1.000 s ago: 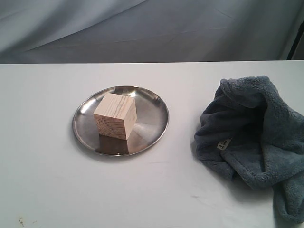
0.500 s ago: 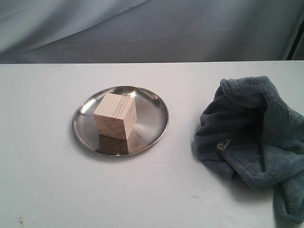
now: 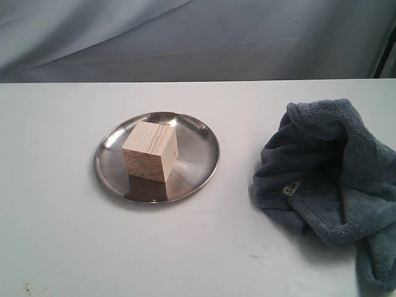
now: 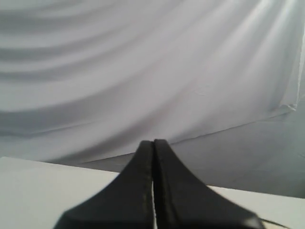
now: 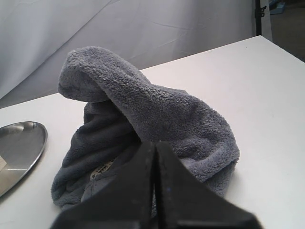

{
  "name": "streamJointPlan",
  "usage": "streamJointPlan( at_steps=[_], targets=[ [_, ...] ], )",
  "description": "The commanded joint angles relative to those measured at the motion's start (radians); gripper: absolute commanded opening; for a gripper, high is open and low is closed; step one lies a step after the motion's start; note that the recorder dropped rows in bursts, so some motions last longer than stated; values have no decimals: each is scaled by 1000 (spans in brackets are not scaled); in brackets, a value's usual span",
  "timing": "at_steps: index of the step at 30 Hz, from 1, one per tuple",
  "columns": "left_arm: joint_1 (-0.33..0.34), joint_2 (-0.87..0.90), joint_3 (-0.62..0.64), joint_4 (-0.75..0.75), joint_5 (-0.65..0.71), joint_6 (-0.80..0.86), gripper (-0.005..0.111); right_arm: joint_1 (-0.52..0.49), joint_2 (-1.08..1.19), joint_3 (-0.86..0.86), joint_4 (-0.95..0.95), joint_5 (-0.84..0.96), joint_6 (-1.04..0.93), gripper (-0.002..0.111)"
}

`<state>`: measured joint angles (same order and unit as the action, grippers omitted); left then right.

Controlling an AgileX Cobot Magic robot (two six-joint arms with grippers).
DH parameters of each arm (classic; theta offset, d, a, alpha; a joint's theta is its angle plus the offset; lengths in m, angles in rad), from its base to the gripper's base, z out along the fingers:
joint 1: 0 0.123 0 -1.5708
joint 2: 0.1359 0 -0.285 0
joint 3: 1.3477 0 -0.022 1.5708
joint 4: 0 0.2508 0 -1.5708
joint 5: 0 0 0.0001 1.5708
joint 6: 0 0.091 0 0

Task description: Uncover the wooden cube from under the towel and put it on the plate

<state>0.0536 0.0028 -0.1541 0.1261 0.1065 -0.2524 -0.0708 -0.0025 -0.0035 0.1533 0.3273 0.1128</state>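
The wooden cube (image 3: 150, 150), pale with grain lines, sits on the steel plate (image 3: 199, 154) left of the table's middle. At the right the blue-grey towel (image 3: 334, 179) lies crumpled in a heap, its white label showing. Neither gripper appears in the exterior view. In the left wrist view my left gripper (image 4: 153, 143) is shut on nothing, black fingers pressed together above the white table, facing the backdrop. My right gripper (image 5: 155, 144) is shut too, empty, held just short of the towel (image 5: 143, 109), with the plate's rim (image 5: 33, 143) off to one side.
A white table (image 3: 204, 247) carries everything. A grey cloth backdrop (image 3: 198, 37) hangs behind it. The table's far edge runs along the backdrop, and a dark stand (image 5: 258, 16) rises past the table's corner.
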Motion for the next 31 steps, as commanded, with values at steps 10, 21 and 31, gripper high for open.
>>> streamJointPlan(
  at_steps=[10,21,31],
  targets=[
    [1,-3,154,89,71,-5,0,1,2,4,-10,-1,-6,0],
    [1,-3,154,89,77,-5,0,1,2,4,-10,-1,-6,0],
    [1,-3,154,89,77,-5,0,1,2,4,-10,-1,-6,0]
  ],
)
